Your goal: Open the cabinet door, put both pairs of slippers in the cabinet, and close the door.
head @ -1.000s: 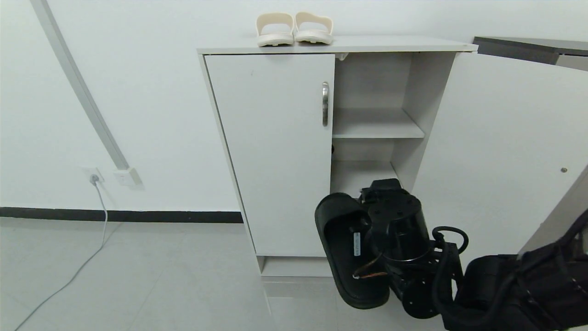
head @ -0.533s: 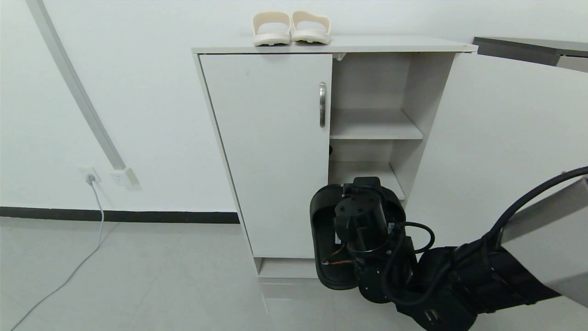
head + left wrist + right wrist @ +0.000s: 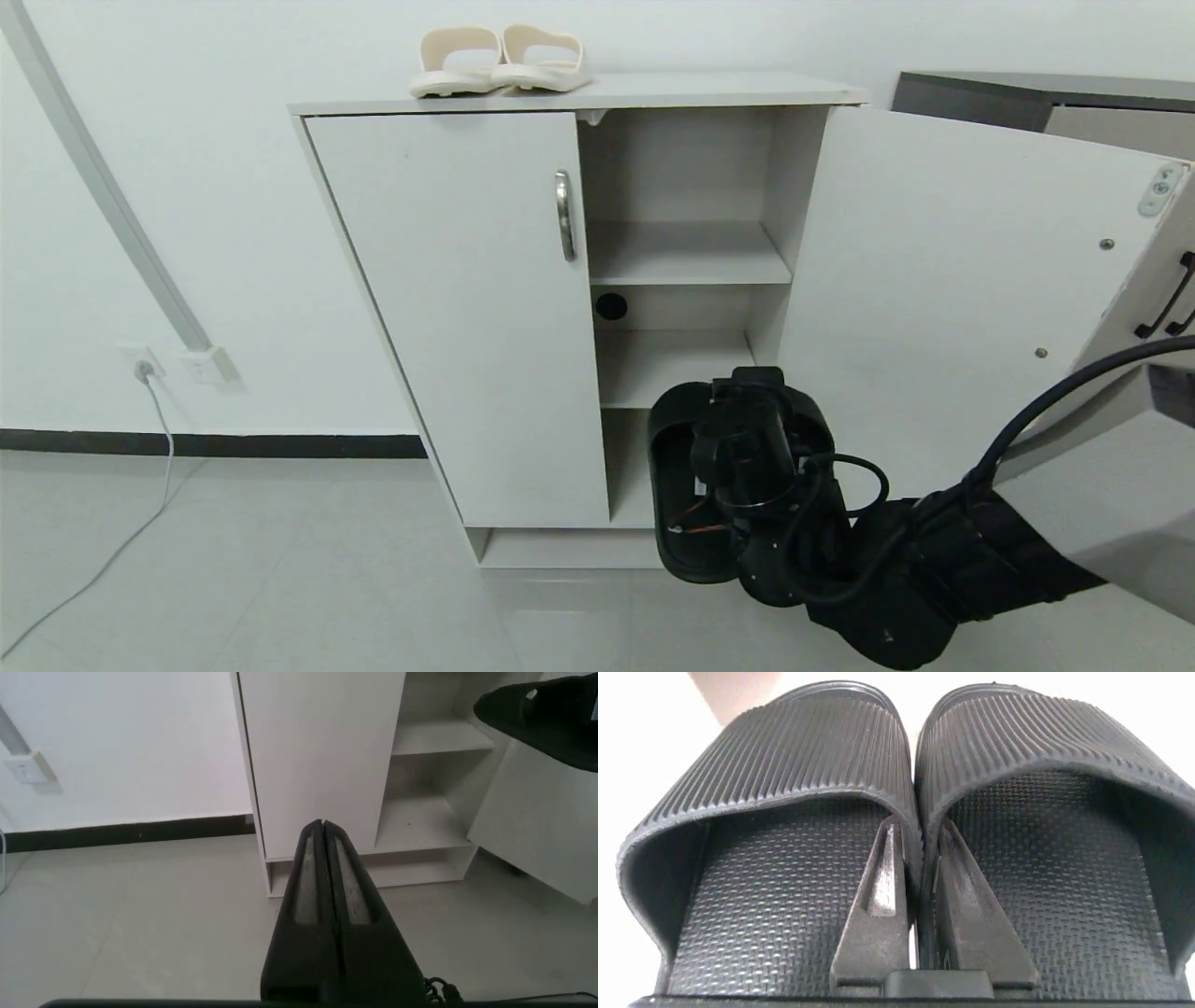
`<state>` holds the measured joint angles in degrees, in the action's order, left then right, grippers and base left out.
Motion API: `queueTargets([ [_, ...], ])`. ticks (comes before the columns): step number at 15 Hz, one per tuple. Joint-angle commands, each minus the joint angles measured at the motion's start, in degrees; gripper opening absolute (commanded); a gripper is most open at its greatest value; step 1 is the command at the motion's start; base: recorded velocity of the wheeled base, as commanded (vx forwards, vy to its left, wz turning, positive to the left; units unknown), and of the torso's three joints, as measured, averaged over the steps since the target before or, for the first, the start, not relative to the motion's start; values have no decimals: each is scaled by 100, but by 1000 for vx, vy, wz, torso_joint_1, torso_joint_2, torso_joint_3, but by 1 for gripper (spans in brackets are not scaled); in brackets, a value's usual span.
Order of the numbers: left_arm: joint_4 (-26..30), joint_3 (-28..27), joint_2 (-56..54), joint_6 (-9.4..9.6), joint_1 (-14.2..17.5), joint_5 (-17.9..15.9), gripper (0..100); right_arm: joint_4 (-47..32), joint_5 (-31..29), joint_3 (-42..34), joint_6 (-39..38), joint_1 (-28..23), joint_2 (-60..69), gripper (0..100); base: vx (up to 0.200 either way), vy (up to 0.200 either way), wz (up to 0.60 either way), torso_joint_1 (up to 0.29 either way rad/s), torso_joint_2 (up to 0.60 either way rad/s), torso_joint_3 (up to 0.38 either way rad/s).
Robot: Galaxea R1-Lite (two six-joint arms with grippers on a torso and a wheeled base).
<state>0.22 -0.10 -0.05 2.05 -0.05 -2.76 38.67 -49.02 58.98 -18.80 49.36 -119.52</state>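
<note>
Item 1: my right claw (image 3: 920, 831), clenched. One finger sits inside each shoe, pinching the two inner side walls together.

Item 2: black slippers (image 3: 674, 485), two, one pair, held side by side and touching in that claw. They hang in front of the open half of the cabinet (image 3: 439, 107), low down, from about the lower shelf to the bottom space. I cannot tell whether the toes have crossed the front edge.

Item 3: my left claw (image 3: 320, 829), fingers pressed flat together on nothing, above the floor (image 3: 140, 924) in front of the cabinet.

Item 4: doors, two. The left door (image 3: 457, 308) is shut and carries one metal handle (image 3: 563, 216); the right door (image 3: 934, 280) is swung wide.

Item 5: shelves in the open half, two: upper shelf (image 3: 686, 266), lower shelf (image 3: 667, 369).

Item 6: cream slippers (image 3: 499, 61), two, one pair, side by side and touching on the cabinet top.
</note>
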Motion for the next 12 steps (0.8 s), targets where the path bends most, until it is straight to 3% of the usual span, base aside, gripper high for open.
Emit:
queueTargets([
  [1, 4, 1, 14, 6, -4, 3, 0, 185, 279, -79, -10, 12, -151, 0, 0, 0, 0, 0, 0, 0],
  [6, 4, 1, 14, 6, -4, 3, 0, 1275, 578, -123, 623, 12, -678, 0, 0, 0, 0, 0, 0, 0],
  [12, 4, 1, 14, -11, -4, 12, 0, 1415, 578, 8, 658, -14, -863, 0, 0, 0, 0, 0, 0, 0],
])
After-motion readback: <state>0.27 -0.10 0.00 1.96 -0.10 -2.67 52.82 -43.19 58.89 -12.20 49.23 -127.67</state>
